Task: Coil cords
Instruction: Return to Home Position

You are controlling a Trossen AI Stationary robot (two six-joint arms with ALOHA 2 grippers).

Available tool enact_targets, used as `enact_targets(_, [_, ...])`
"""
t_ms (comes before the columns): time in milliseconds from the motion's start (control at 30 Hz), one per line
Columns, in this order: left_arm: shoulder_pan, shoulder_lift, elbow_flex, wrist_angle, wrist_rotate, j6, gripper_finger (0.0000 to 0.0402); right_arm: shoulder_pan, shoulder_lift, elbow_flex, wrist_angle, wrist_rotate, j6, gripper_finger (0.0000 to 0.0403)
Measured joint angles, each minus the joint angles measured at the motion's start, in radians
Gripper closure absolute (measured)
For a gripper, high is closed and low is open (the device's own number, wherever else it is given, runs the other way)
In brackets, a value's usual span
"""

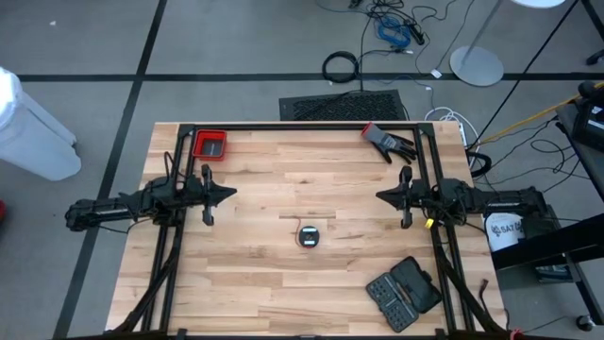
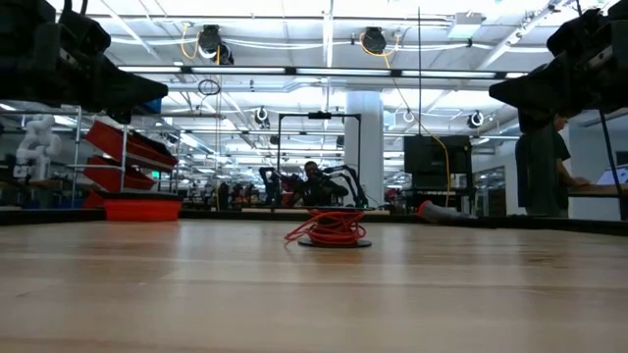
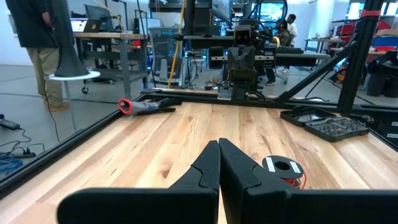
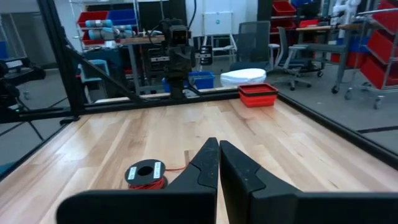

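Between left tool [image 1: 233, 195] and right tool [image 1: 378, 196] | red cord [image 1: 309, 235] coiled, untouched

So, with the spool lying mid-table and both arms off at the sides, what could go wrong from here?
1. The red cord sits in loose, bulging loops on the spool, not tight turns, so a knock might let it spill off.
2. A short strand seems to trail onto the table beside the spool and could snag.
The left gripper and right gripper are shut and apart from it, so they pose little risk.
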Motion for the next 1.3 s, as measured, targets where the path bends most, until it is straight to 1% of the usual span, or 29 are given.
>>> enact_targets(267, [0.000,0.000,0.000,0.000,0.000,0.000,0.0400,0.034,0.002,-0.001,0.004,0.012,-0.022,0.0403])
enact_targets(633, [0.000,0.000,0.000,0.000,0.000,0.000,0.0400,0.033,0.046,-0.008,0.017,-0.012,-0.033,0.0403])
enact_targets(800, [0.000,0.000,0.000,0.000,0.000,0.000,0.0400,0.033,0.047,-0.008,0.015,-0.037,-0.050,0.0403])
enact_targets(967, [0.000,0.000,0.000,0.000,0.000,-0.001,0.0400,0.033,0.031,-0.008,0.015,-0.046,-0.054,0.0403])
enact_targets(1033, [0.000,0.000,0.000,0.000,0.000,-0.001,0.0400,0.033,0.009,-0.006,0.002,-0.067,-0.061,0.0403])
enact_targets(1133, [0.000,0.000,0.000,0.000,0.000,-0.001,0.0400,0.033,-0.032,0.001,-0.014,-0.067,-0.066,0.0403])
enact_targets(1300, [0.000,0.000,0.000,0.000,0.000,-0.001,0.0400,0.033,-0.024,0.002,-0.016,-0.065,-0.064,0.0403])
